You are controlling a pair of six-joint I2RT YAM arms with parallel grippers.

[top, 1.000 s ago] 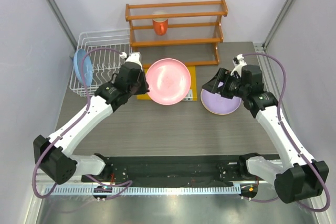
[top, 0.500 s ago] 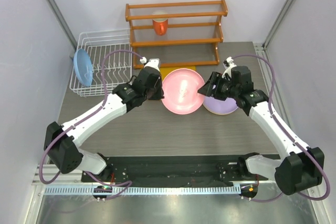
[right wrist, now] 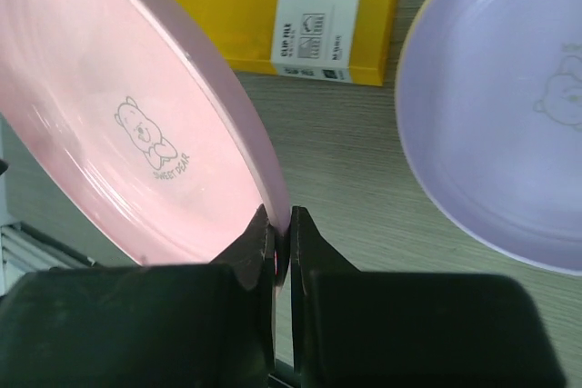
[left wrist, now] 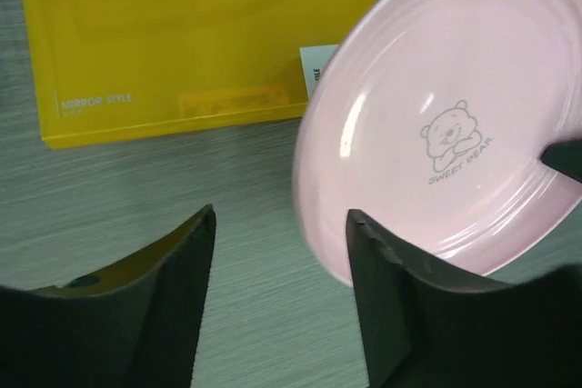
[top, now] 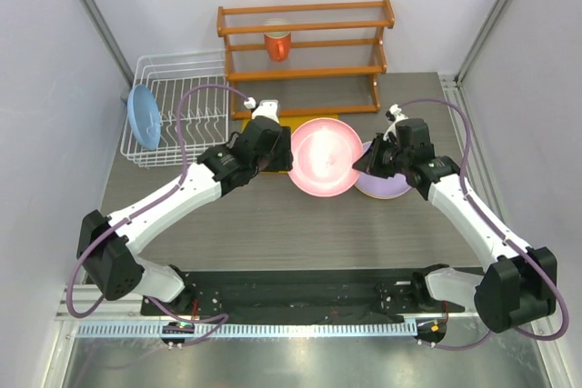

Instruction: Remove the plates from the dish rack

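Plates, four: pink plate (top: 323, 156), centre; lilac plate (top: 389, 184) to its right, lying on a peach plate (top: 384, 197) seen only as a rim; blue plate (top: 144, 117), far left. Rack (top: 182, 68), one. Shelf (top: 309, 9), one. Cup (top: 277, 44), one. Yellow box (left wrist: 191, 34), one. Arms, two: left arm (top: 173, 195), right arm (top: 473, 215).

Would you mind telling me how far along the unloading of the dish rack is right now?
Done: the lilac plate lies on the table, outside the dish rack. In hand: the right gripper is shut on the pink plate's rim, by the lilac one; the left gripper stands open beside it. Left: the light blue plate stands in the rack.
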